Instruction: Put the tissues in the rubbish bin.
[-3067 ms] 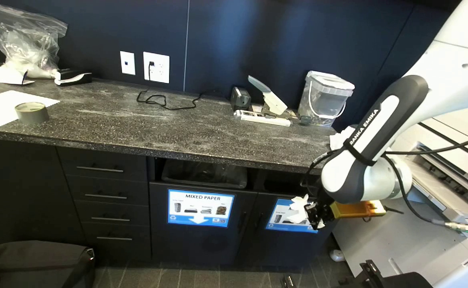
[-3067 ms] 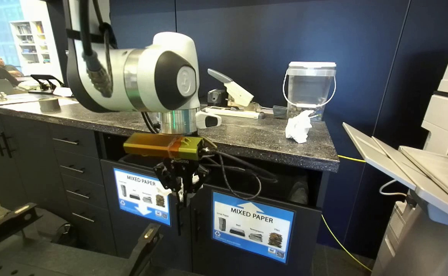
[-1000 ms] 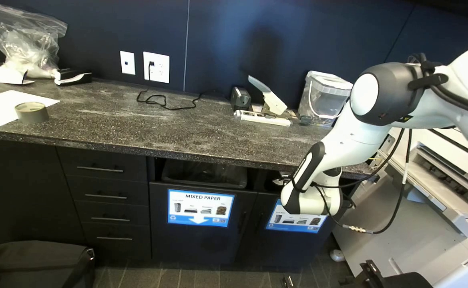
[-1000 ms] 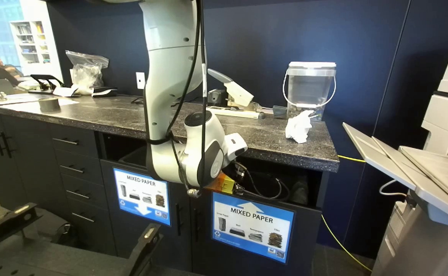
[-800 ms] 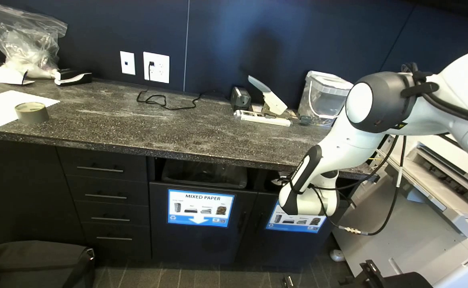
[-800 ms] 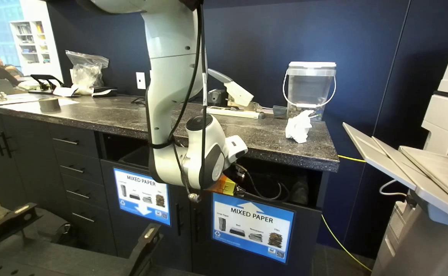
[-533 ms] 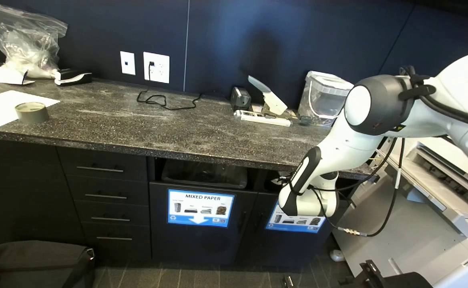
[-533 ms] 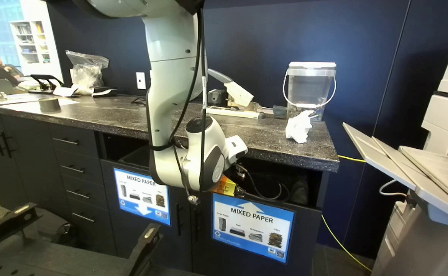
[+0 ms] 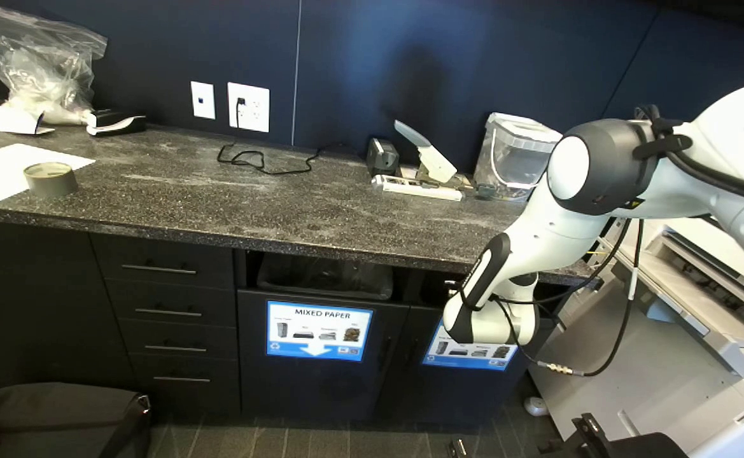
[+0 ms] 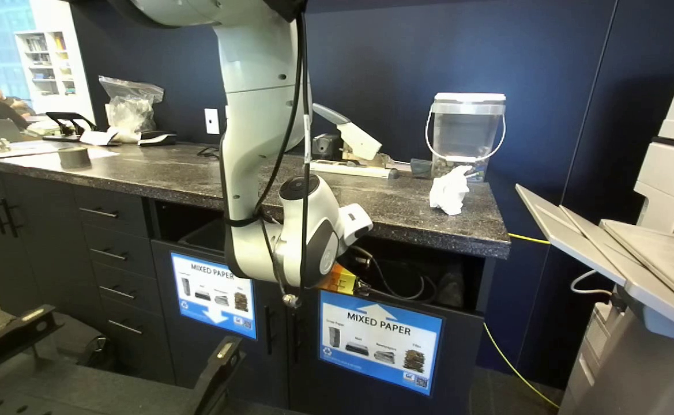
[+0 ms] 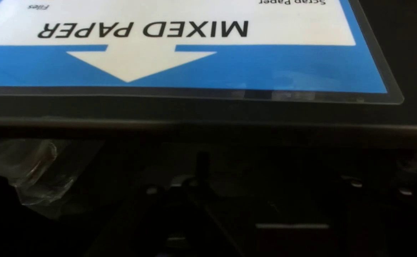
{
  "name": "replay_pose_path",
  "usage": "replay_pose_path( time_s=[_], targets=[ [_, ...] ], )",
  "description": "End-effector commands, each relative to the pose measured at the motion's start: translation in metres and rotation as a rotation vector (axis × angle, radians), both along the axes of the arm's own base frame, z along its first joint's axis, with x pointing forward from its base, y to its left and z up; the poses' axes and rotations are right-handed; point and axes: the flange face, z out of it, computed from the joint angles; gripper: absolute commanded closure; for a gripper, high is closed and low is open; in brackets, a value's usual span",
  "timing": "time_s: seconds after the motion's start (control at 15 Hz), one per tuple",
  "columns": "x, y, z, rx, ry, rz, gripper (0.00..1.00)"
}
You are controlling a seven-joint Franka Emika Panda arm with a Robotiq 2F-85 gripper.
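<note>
Can read MIXED PAPER, inverted, at eleven o'clock in wrist view, on label (image 11: 187, 53) of bin (image 11: 194, 112). Cannot tell about gripper (image 11: 276, 169): apart or together, too dark.

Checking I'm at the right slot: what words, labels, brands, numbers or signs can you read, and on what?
"MIXED PAPER": up-arrow sign on the rubbish bin; upside down in the wrist view.
"Scrap Paper": same sign, wrist view.
"Files": same sign, wrist view.
"MIXED PAPER": down-arrow sign on the neighbouring door.
Too small or blurred: remaining fine print on both signs; yellow sticker on the arm.
No brand or number readable.
</note>
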Motion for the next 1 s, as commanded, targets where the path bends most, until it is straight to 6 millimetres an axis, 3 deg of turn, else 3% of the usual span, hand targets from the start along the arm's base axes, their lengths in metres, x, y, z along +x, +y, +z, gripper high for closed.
replay_pose_path(
  time_s=[0.0, 0.53, 0.93],
  targets=[
    [-0.002, 0.006, 0.012, -0.037, 0.006, 0.037, 0.01],
    [-0.056, 0.017, 0.068, -0.119, 0.08, 0.106, 0.0],
    [-0.114, 0.015, 0.123, -0.129, 0.315, 0.151, 0.0]
  ],
)
